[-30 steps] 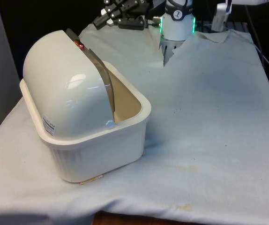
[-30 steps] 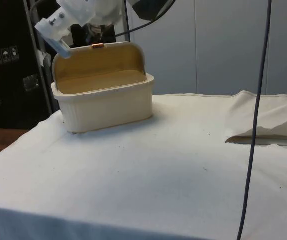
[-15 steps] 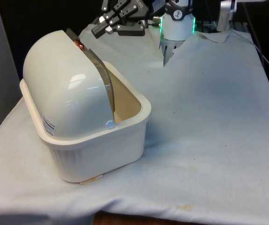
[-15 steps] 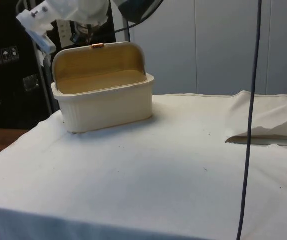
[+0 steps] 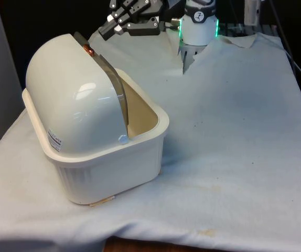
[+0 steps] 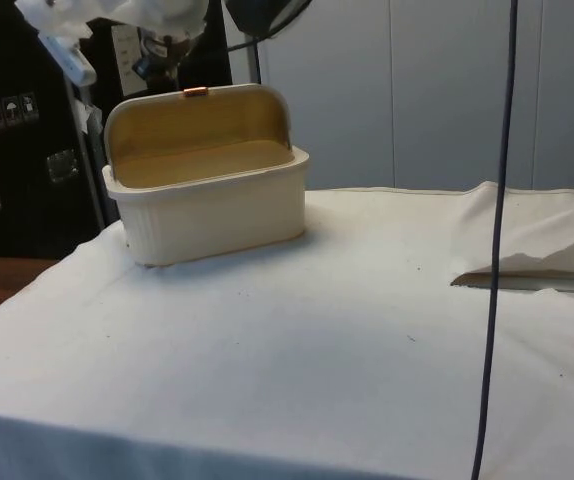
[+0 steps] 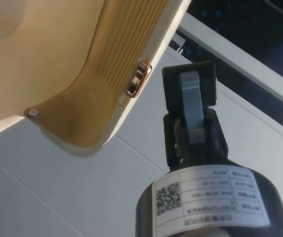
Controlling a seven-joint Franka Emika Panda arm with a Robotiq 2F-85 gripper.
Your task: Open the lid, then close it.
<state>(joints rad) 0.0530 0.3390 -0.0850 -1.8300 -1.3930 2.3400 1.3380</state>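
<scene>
Count: one bread box (image 5: 106, 160), one roll-top lid (image 5: 69, 92), one copper-coloured handle (image 5: 89, 51), one gripper (image 5: 111, 25).

The cream bread box stands on the white cloth (image 5: 234, 131) at the front view's left, nearer the near edge than the far one. Its lid is rolled back over the rear of the box, so the mouth is open and the tan interior is exposed. The handle sits at the top of the raised lid's edge.

The black gripper hangs above the table's far end, beyond the box, apart from the lid and the handle. Whether it is open or closed cannot be told; it holds nothing.

Differences between views:
- The front view shows the lid's domed outer shell, a white label (image 5: 54, 140) low on it and one round pivot stud (image 5: 122, 139) at the lid's corner.
- The side view shows the ribbed front wall, the open interior and one dark cable (image 6: 497, 250) hanging in the foreground.
- The wrist view shows the lid's ribbed inner face, with the handle close to the gripper but clear of it.
</scene>
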